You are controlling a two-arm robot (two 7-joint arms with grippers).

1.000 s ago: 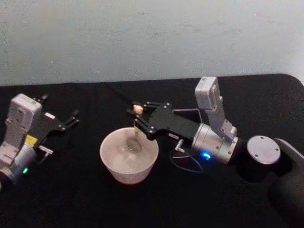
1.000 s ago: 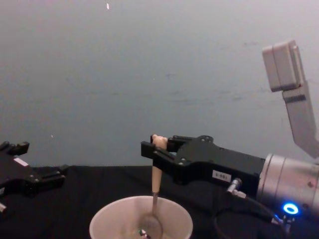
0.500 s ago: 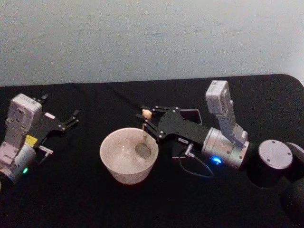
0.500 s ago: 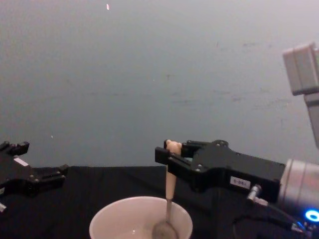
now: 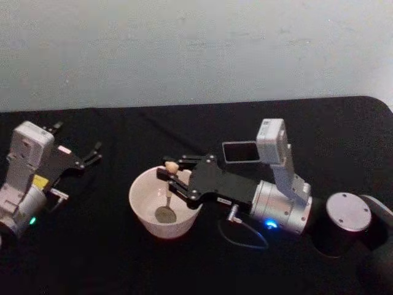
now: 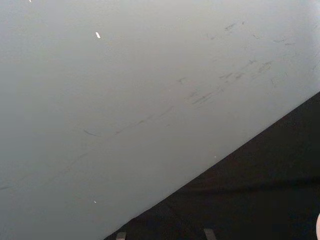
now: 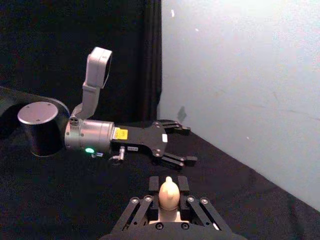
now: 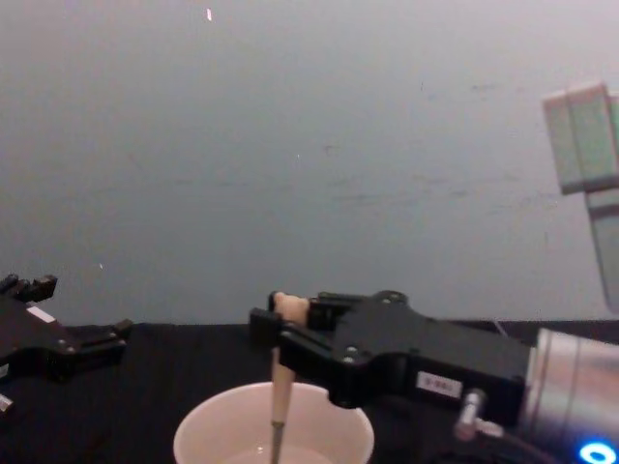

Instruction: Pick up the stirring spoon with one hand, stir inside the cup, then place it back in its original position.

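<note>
The cream-white cup (image 5: 145, 215) stands on the black table, its rim low in the chest view (image 8: 203, 430). My right gripper (image 5: 171, 173) hangs over it, shut on the peach handle of the stirring spoon (image 5: 167, 195), which stands upright with its bowl inside the cup. The chest view shows the bear-head top between the fingers, the spoon (image 8: 280, 396) reaching down into the cup from the right gripper (image 8: 280, 324). The right wrist view has the spoon's top (image 7: 168, 191) clamped in the right gripper (image 7: 168, 206). The dark grey holder (image 5: 241, 152) sits behind the right arm. My left gripper (image 5: 92, 153) rests open at the left.
The table is covered in black cloth with a pale wall behind. A thin cable (image 5: 242, 236) loops on the cloth by the right wrist. The right arm's black base (image 5: 344, 224) stands at the right. There is free room in front of the cup.
The right gripper has carried the spoon from the cup's right side toward its left and nearer side, the bowl staying inside the cup. The holder is less hidden now. The left arm has not moved.
</note>
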